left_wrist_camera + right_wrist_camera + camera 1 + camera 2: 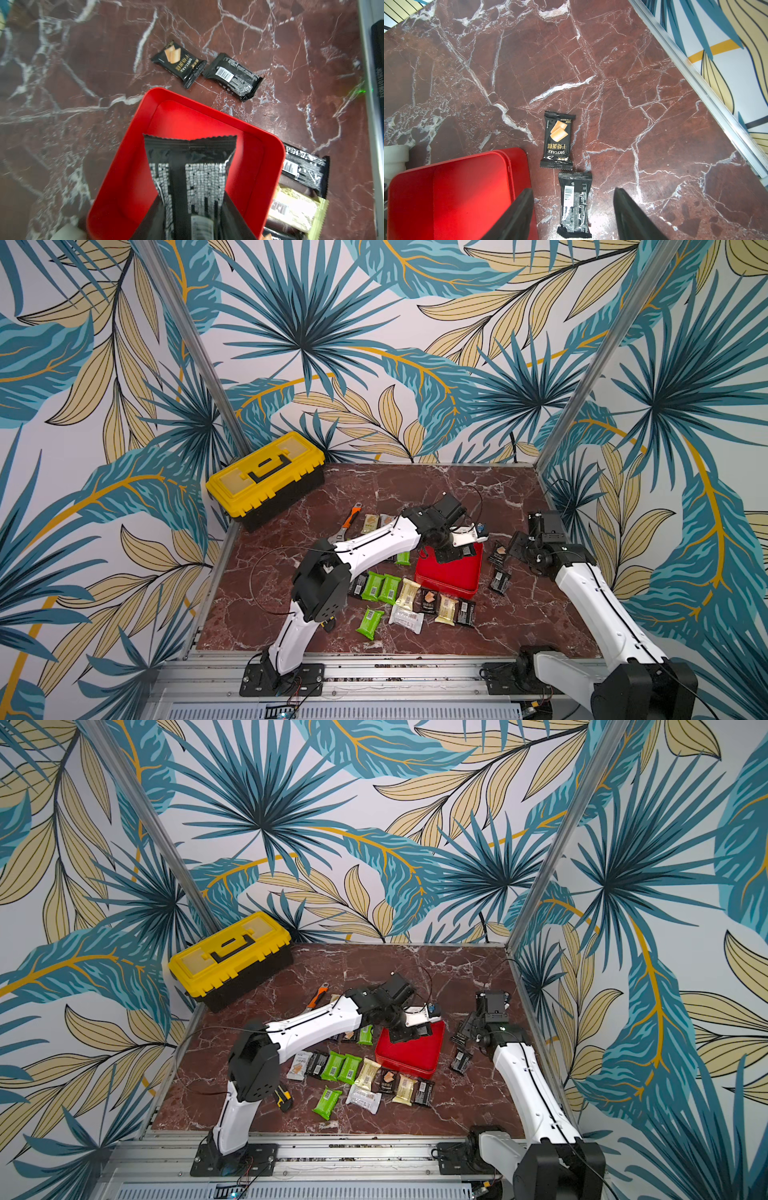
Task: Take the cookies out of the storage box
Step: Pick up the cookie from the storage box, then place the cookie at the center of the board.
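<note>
- Red-brown marble with white veining forms the worktop (415, 489), which is enclosed by walls (332, 344) papered with teal and beige leaves; aluminium posts (197, 352) stand at the back corners.
- The storage box (451, 585), red and shallow, is set on the worktop between the two arms.
- The left tool (192, 207) is held over the storage box, its jaws partly closed on one end of a black cookie packet (190, 166) with white print. Whether the packet's free end touches the box floor cannot be told.
- The right tool (574, 199) is partly open and grips nothing. It hovers just beside the storage box, above a black barcode packet (575, 218) lying on the marble.
- A black packet with an orange biscuit picture (557, 141) lies just beside the storage box too, end to end with the barcode packet.
- More cookies (390, 589), green, cream, white and black, are scattered near the storage box on its side towards the arm bases.
- A yellow-lidded toolbox (266, 472) is placed well apart from the storage box, in the back corner beyond the left arm.
- An orange-handled wrench (353, 516) lies between the toolbox and the storage box.
</note>
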